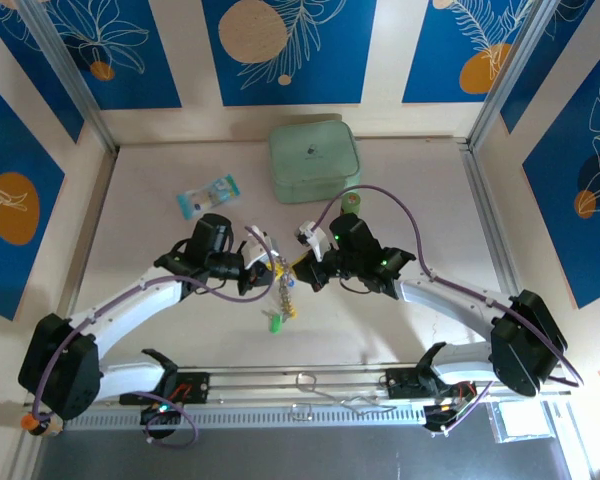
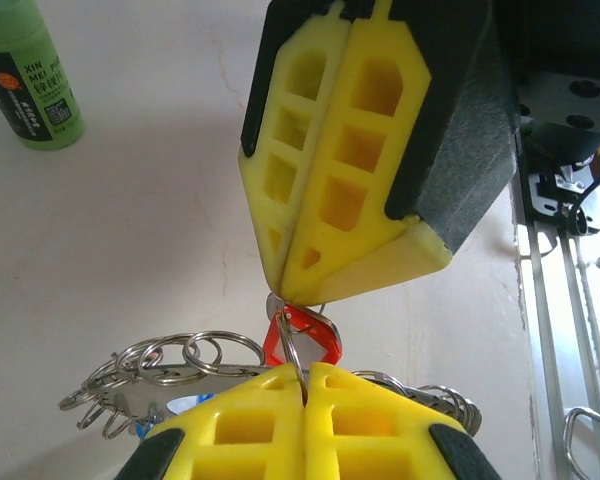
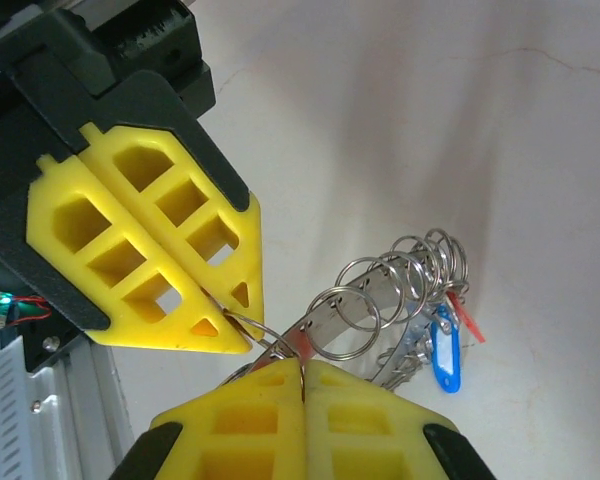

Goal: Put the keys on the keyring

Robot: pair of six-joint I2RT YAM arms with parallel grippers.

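The keyring (image 2: 140, 378), a silvery band strung with several small split rings, hangs above the table between my two grippers; it also appears from the right wrist (image 3: 375, 292) and from above (image 1: 283, 292). A red key (image 2: 306, 338) sits between the fingertips. My left gripper (image 2: 305, 385) is shut on the thin wire ring running through the red key. My right gripper (image 2: 295, 293) comes down from above, shut on the red key's top. From the right wrist, my right gripper (image 3: 303, 372) and left gripper (image 3: 238, 338) meet tip to tip. A blue key (image 3: 445, 352) dangles from the keyring.
A green bottle (image 2: 30, 75) (image 1: 352, 203) stands on the table behind the grippers. A mint-green square case (image 1: 313, 160) lies at the back, with a small clear packet (image 1: 208, 195) to its left. A green tag (image 1: 275, 322) hangs lowest under the bunch. A metal rail (image 1: 310, 385) runs along the near edge.
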